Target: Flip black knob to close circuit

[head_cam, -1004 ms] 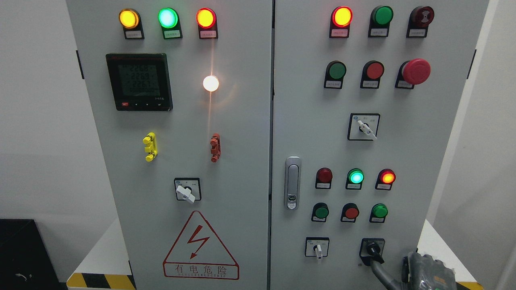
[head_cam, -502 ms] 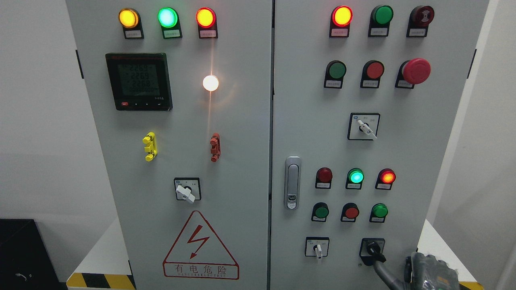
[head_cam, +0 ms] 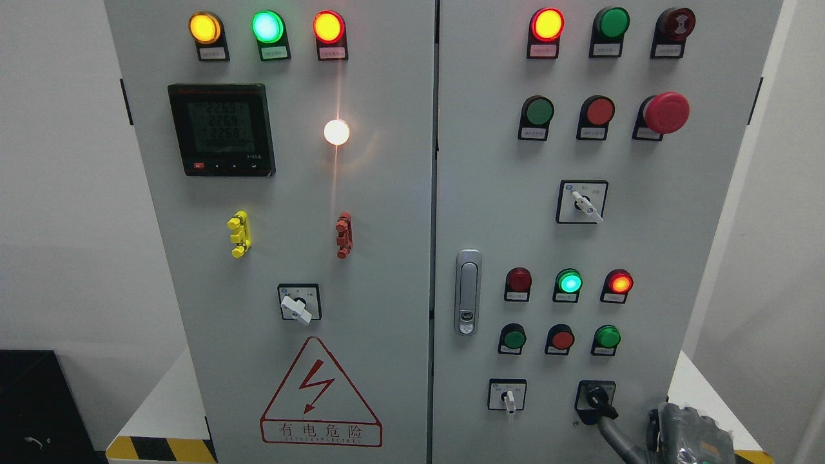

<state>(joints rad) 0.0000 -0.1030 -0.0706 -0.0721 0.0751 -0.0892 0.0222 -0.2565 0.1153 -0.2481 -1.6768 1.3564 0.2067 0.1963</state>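
Fingertip point(head_cam: 604, 419) of the right hand point(head_cam: 686, 435), which grips nothing, touches the black knob point(head_cam: 596, 397) low on the cabinet's right door point(head_cam: 644, 258); turning needs steady sideways pressure without slipping off.

The black knob point(head_cam: 597, 397) sits way down in the bottom right corner of the right door of the grey cabinet point(head_cam: 490, 212), inside a small black square bezel. It's a stubby rotary handle, and its pointer is angled toward the lower right.
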